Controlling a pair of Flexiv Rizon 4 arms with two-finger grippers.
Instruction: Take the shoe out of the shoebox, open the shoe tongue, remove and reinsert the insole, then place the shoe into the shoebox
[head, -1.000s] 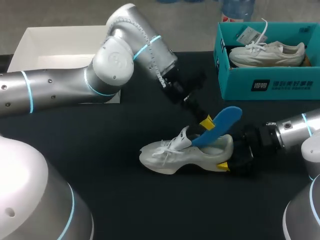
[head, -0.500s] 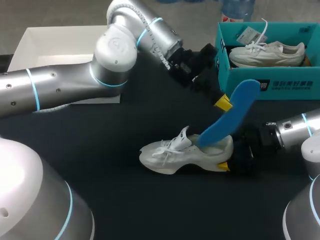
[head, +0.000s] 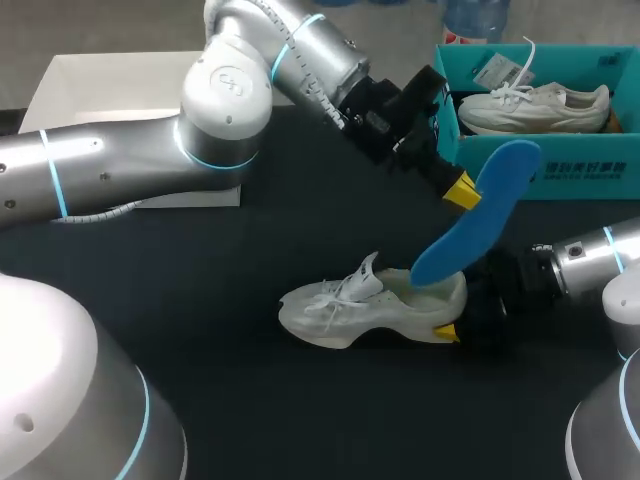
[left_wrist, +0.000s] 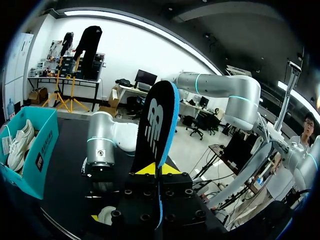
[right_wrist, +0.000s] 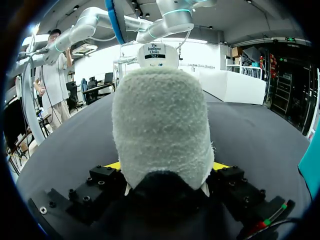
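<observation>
- Left pincer (head: 462, 190): you have it clenched on the blue insole (head: 478, 212), which is held up at a slant.
- Insole underside, left wrist view: dark, with one white logo (left_wrist: 152, 117).
- Right pincer (right_wrist: 167, 167): clamped on the heel of the white shoe (head: 360, 305).
- Shoe: upright on your black tabletop (head: 230, 280), outside the teal shoebox (head: 610, 188); the insole's lower tip sits at its opening.
- Shoebox: printed label (head: 585, 172) on the side; second shoe (head: 540, 108) and paper tag (head: 492, 70) inside.
- White box (head: 90, 100): far left.

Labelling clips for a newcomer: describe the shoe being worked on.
On the black table, before the teal shoebox, stands a white shoe. Unlike its twin in the box, it has its heel in the right gripper and a blue insole slanting above.
</observation>
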